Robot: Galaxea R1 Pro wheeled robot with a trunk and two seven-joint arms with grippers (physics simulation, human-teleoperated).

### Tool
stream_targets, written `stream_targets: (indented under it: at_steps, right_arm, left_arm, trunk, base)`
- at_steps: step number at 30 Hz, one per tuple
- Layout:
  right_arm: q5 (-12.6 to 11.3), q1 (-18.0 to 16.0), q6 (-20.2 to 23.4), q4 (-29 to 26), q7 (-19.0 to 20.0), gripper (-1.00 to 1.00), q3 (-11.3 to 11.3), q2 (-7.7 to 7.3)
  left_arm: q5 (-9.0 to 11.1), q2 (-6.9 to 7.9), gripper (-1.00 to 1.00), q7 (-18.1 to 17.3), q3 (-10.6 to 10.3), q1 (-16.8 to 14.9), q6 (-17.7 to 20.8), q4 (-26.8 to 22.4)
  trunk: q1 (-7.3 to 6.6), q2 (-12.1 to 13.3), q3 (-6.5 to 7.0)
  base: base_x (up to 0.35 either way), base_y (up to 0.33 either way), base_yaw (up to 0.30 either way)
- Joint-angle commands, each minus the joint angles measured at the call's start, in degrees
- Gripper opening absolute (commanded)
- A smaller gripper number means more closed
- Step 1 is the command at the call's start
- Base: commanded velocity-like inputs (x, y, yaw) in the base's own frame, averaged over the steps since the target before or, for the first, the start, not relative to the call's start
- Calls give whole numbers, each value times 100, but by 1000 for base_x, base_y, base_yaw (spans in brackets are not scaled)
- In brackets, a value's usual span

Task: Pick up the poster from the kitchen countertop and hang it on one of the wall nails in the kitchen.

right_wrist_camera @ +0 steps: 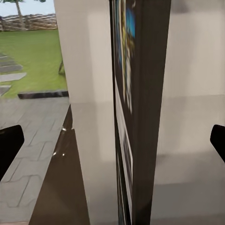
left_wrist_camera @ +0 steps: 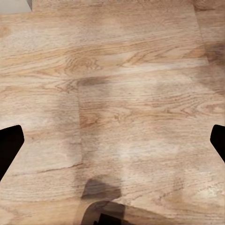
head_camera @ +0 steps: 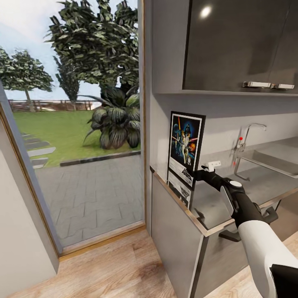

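- At the near end of the kitchen countertop (head_camera: 248, 186), beside the big window, the poster (head_camera: 185, 153) stands upright with its printed face turned toward the glass; whether its bottom edge touches the slab or hangs just above it I cannot tell, since a mirror image on the glossy top runs straight on below it.
- From the right, the right gripper (head_camera: 199, 173) reaches to the poster's near edge, low down near the title strip. Its dark fingers meet the poster, but the tips are hidden behind the sheet; the right wrist view shows them wide apart with the poster between them, not yet held.
- Along the right wrist view the poster (right_wrist_camera: 140, 112) shows edge-on, a dark band up the middle with only a blurred sliver of colour at one side; two black fingertips (right_wrist_camera: 9, 145) sit far apart at the frame's edges, cut off.
- Under the left wrist camera lies wooden floor (left_wrist_camera: 117, 103), with black fingertips (left_wrist_camera: 8, 145) at both edges, cropped; they stand wide apart with nothing between them.
- Further along the counter sit the sink (head_camera: 273, 161) and a chrome tap (head_camera: 248, 134), the basin cut off at the frame's edge.
- Overhead hang dark glossy wall cabinets (head_camera: 236, 45), tops out of frame.
- On the pale wall (head_camera: 231, 124) I cannot make out a nail.
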Motion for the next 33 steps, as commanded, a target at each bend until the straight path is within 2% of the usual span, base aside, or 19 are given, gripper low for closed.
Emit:
stream_targets:
  at_steps: [1, 12, 33]
  right_arm:
    - [-3, -3, 35, -5, 34, 100, -17, 2]
    - [-1, -2, -401, 242, 40, 100, -17, 2]
    - [-3, -2, -439, 308, 43, 100, -24, 2]
  left_arm:
    - [-5, -5, 100, -2, 13, 0, -8, -6]
    - [-5, -5, 100, -1, 20, 0, -8, -10]
    - [-5, -5, 100, -1, 19, 0, -8, -9]
  trunk:
    - [0, -3, -5]
    - [0, -3, -5]
    - [0, -3, -5]
  base:
    - [0, 0, 0]
    - [0, 0, 0]
    - [8, 0, 0]
